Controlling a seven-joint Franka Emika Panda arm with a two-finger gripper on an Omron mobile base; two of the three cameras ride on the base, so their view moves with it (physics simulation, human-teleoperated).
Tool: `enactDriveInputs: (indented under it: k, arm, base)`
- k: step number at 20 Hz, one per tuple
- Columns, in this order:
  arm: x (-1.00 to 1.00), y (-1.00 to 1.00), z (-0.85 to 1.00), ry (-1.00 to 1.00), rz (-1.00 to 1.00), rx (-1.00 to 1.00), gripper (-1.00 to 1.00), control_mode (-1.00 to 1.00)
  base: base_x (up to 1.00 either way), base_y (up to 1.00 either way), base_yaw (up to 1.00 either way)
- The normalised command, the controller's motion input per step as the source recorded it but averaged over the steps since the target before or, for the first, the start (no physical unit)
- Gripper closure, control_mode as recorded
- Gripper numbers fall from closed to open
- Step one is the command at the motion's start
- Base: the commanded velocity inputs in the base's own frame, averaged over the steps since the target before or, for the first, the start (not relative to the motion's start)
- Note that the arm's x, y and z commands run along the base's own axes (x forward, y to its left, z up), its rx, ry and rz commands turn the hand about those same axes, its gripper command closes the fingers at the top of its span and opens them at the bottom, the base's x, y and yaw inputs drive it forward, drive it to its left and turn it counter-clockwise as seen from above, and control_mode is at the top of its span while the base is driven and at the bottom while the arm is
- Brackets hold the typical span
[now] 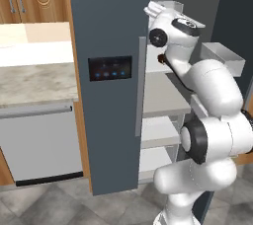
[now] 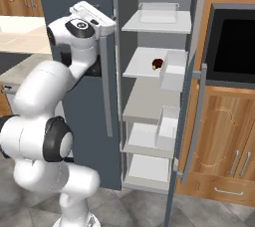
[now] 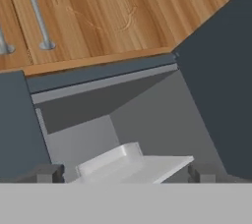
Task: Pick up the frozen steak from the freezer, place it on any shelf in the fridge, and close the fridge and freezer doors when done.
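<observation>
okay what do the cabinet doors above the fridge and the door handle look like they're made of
The cabinet doors look like varnished wood: warm orange-brown with streaky grain. The door handle looks like brushed metal or grey plastic: a plain matte grey bar; the rendering leaves it open.

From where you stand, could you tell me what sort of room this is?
A simulated home kitchen, most likely: an open fridge with grey shelves, wooden cabinets, a stone-look counter over a dishwasher.

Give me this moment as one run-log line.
fridge door: open | freezer door: shut | steak: on fridge shelf | pincer: open, empty, high at fridge top
</observation>
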Motion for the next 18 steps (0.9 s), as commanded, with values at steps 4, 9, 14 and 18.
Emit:
enactDriveInputs:
  k: [4, 9, 14, 18]
  arm:
    - [-1.00, -0.64, 0.20, 0.07, 0.05, 0.00, -1.00, -1.00]
    - [-1.00, -0.41, -0.21, 0.12, 0.14, -0.03, -1.00, -1.00]
    - [-1.00, -0.11, -0.40, 0.23, 0.21, -0.09, -1.00, -1.00]
    - [-1.00, -0.07, -0.23, 0.32, 0.19, -0.11, -1.00, -1.00]
  base:
    - [0.00, 0.00, 0.00]
    - [0.00, 0.00, 0.00]
    - [0.00, 0.00, 0.00]
    - [0.00, 0.00, 0.00]
